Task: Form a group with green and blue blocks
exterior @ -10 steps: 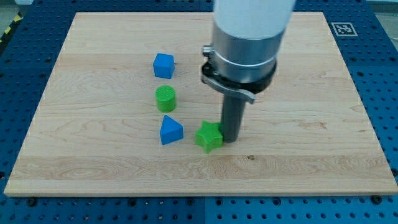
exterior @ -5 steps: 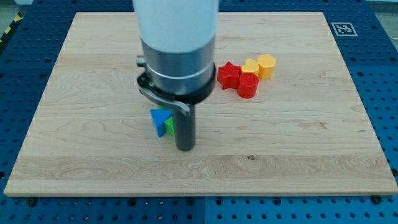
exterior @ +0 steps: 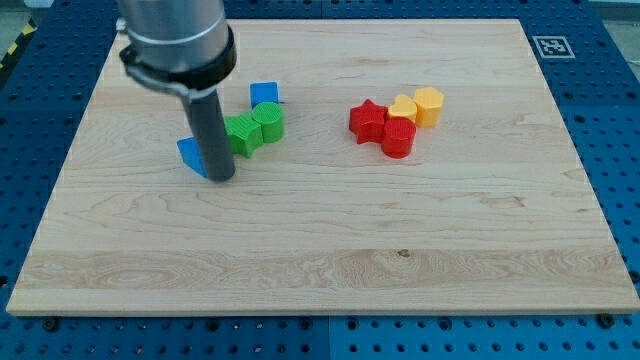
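you won't find any readable words, numbers or brand names here — the only sign is a black-and-white square marker [exterior: 549,46] on the blue table just outside the wooden board [exterior: 480,230], far off to the view's right of my tip [exterior: 221,177] — its pattern can't be read as text.

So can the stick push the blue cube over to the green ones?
Probably yes. My tip sits beside the blue triangle, and the blue cube already nearly touches the green cylinder; nothing blocks it.

Grey metal collar (dark band), black rod — my tip [exterior: 221,178]
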{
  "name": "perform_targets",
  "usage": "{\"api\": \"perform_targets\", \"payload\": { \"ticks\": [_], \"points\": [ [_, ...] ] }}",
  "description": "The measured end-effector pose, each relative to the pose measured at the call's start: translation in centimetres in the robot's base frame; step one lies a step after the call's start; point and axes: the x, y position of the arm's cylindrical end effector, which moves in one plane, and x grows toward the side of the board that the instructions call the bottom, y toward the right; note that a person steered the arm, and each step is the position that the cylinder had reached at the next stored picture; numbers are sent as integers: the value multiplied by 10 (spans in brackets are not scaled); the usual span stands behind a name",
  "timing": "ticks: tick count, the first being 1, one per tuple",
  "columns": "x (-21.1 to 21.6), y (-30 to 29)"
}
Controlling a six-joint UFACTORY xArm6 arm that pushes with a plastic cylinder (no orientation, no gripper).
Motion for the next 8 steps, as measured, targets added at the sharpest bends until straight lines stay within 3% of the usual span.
{"api": "perform_targets", "payload": {
  "ticks": [1,3,4,8],
  "points": [
    [27,-2],
    [-15,-64],
    [-16,-57],
    [-86,-37]
  ]
}}
